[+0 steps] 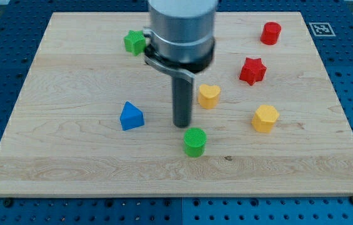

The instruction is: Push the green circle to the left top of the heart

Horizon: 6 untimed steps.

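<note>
Green circle (195, 142): a short ribbed cylinder, standing upright on the wooden board (70, 169), a little toward the view's bottom edge from the board's middle and roughly midway between the left and right edges. It sits apart from every other block.

Yellow heart (208, 95): toward the view's top and slightly right of the green circle, near the board's middle. The two are near each other but not touching.

My tip (182, 125): the dark rod comes down from the grey cylindrical arm body (182, 31), and its lower end rests on the board just to the upper left of the green circle, close beside it; I cannot tell whether it touches. The rod stands just left of the yellow heart. I run no gripper on this arm, so there are no jaws to report as spread or pressed together.

Blue triangular block (131, 116): left of my tip, well clear of it.

Green star (135, 42): near the top edge, left of the arm body.

Red cylinder (270, 32): near the top right corner.

Red star (252, 70): below the red cylinder, right of the yellow heart.

Yellow hexagonal block (265, 118): toward the right edge, level with my tip.
</note>
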Each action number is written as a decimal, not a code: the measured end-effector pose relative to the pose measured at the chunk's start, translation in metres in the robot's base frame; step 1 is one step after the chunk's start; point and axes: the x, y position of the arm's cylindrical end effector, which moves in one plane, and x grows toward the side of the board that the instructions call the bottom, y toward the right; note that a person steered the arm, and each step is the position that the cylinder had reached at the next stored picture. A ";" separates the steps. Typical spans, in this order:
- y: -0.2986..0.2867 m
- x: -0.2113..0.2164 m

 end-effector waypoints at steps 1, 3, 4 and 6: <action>0.038 0.018; 0.054 0.054; 0.029 0.067; 0.004 0.069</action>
